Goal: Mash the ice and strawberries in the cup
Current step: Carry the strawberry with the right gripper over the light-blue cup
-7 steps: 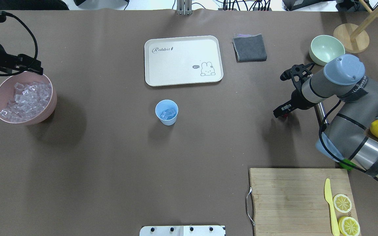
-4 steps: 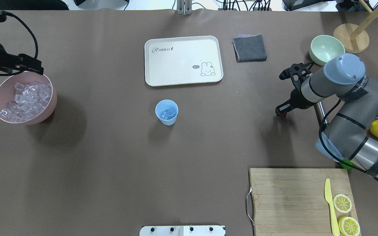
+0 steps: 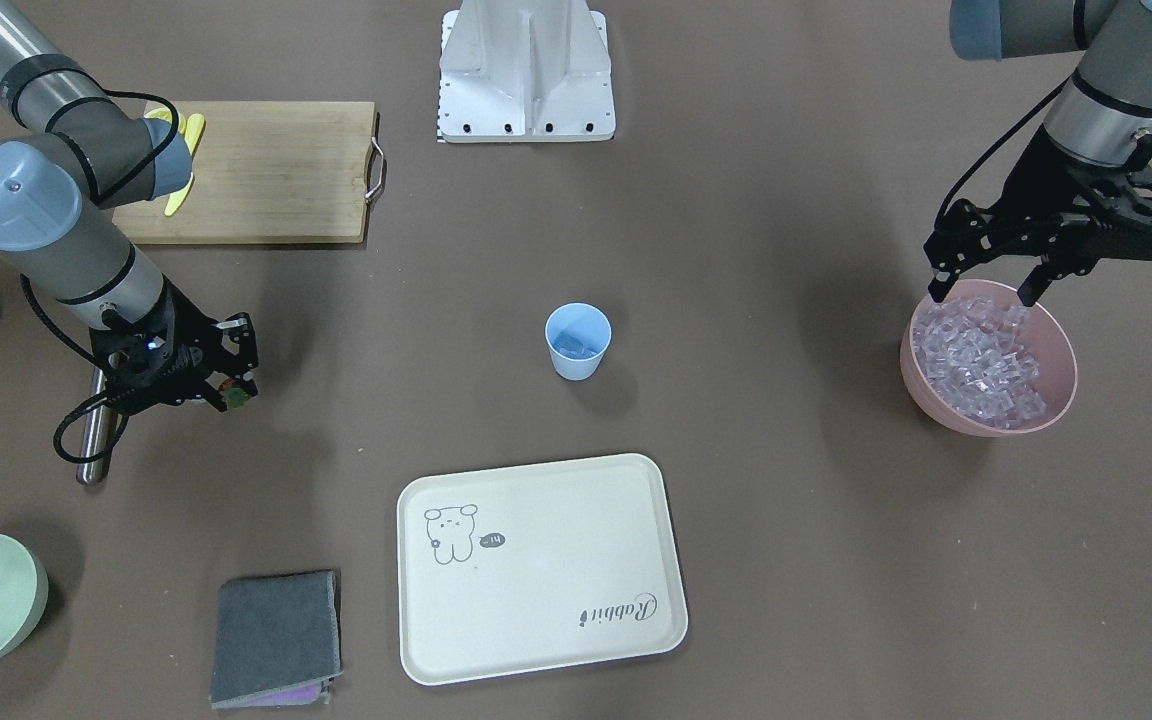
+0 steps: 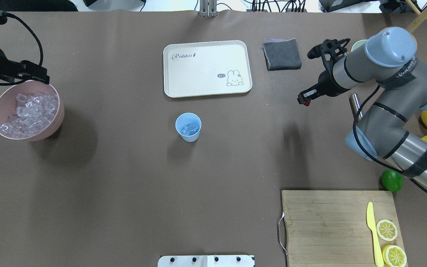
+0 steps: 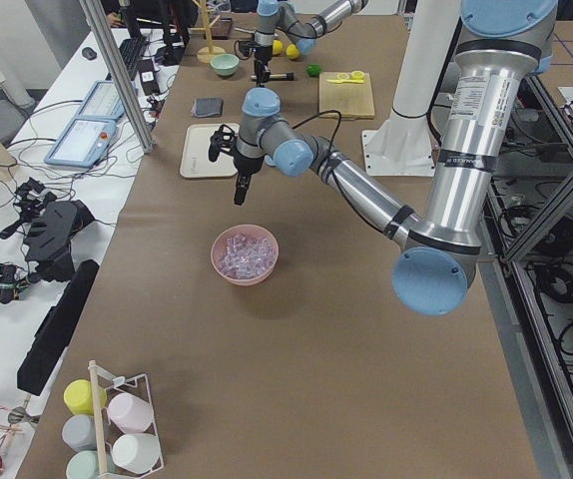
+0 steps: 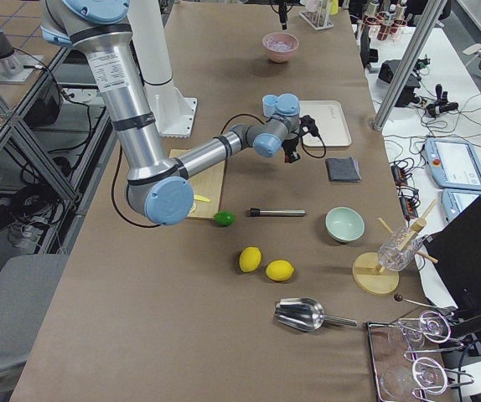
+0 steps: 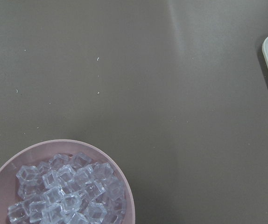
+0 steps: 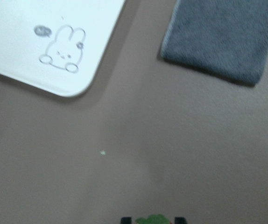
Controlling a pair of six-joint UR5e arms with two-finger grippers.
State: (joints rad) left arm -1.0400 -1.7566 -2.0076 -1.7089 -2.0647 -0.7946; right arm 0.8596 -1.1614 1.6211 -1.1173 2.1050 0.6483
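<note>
**Strawberry delivery: bearing of cup from right pincer**

The right pincer (image 4: 304,100) hangs above the counter (image 4: 124,185), pinching the strawberry (image 3: 235,398). The leafy cap shows at the bottom edge of the right wrist view. In the overhead view the cup (image 4: 191,138) stands upright mid-counter at roughly 9 o'clock from this pincer, well apart, with ice (image 4: 188,129) inside. The left pincer (image 3: 983,290) is spread above the pink bowl (image 3: 936,408), farther from the cup. The right arm is therefore judged to deliver: travel toward 9 o'clock, then release over the cup's mouth.
</note>
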